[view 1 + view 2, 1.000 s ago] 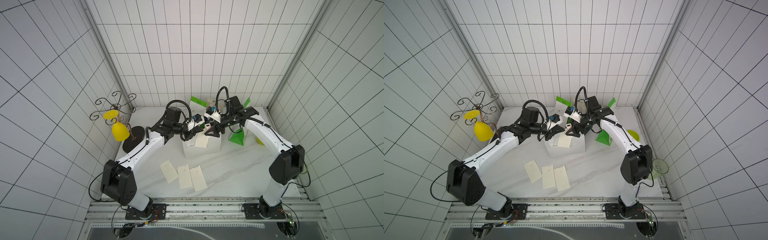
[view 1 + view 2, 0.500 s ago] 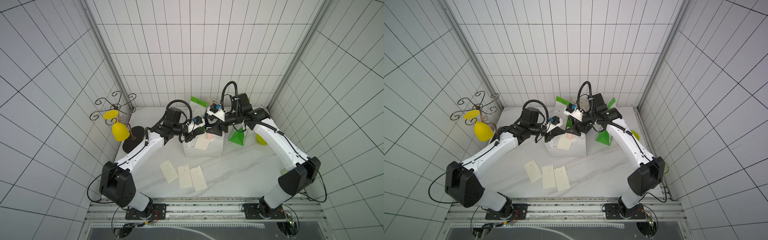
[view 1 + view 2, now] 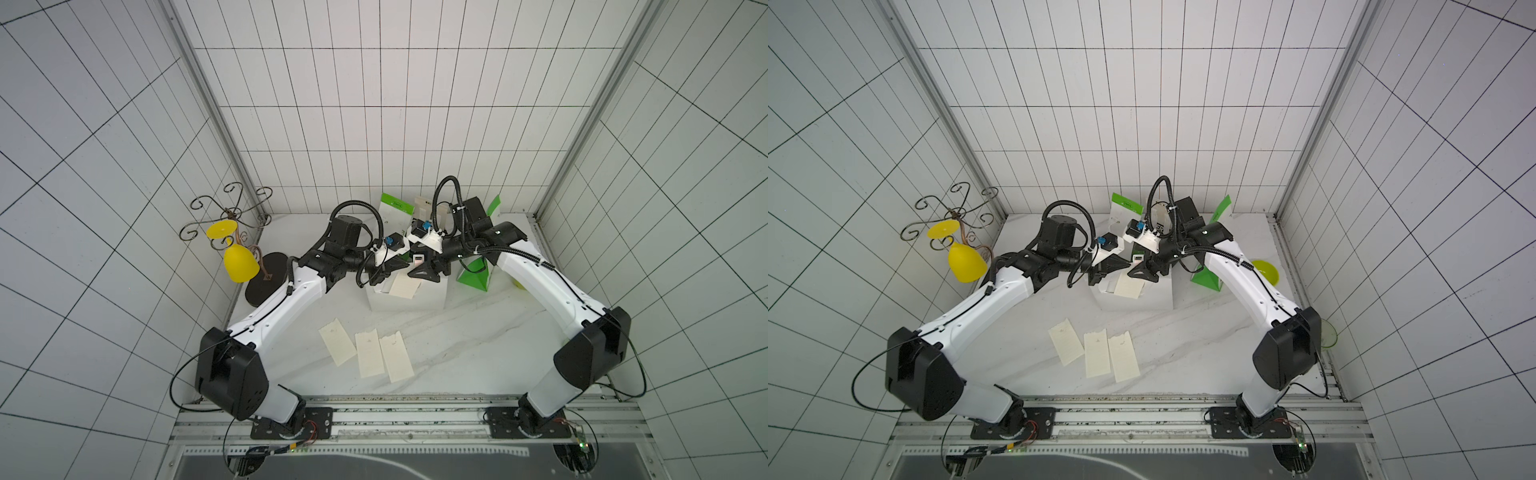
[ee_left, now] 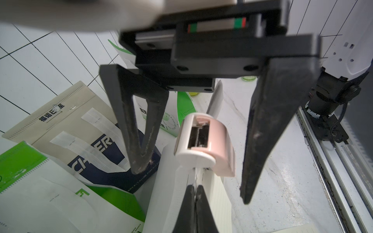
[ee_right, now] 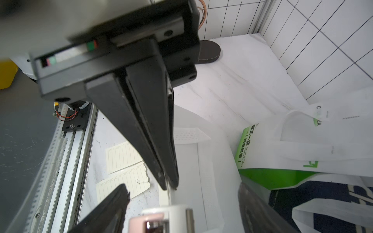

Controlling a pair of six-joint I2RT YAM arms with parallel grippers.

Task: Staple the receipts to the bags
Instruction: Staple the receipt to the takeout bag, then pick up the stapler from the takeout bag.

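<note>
A plain white bag (image 3: 409, 297) stands mid-table with one of the receipts (image 3: 404, 286) against its top edge. My left gripper (image 3: 401, 266) is shut on that edge (image 4: 195, 192), pinching bag and receipt together. A pink-and-white stapler (image 4: 203, 141) sits over the same edge just beyond the left fingertips. The right gripper (image 5: 182, 188) is open, its fingers (image 4: 262, 131) straddling the stapler with a gap on each side. Three more receipts (image 3: 368, 351) lie flat nearer the front. A navy bag (image 4: 105, 149) and white-and-green bags (image 3: 395, 210) (image 3: 476, 276) crowd behind the white bag.
A scrolled metal stand with yellow cups (image 3: 235, 257) and its dark round base (image 3: 266, 278) fill the back left corner. A yellow-green cup (image 3: 1264, 272) and a clear green cup (image 3: 1327, 334) sit by the right wall. The arms' rail (image 3: 395, 411) runs along the front.
The right arm's elbow has swung outward to the right while its gripper stayed at the bag's top edge. The left arm has shifted slightly, its grip still shut.
</note>
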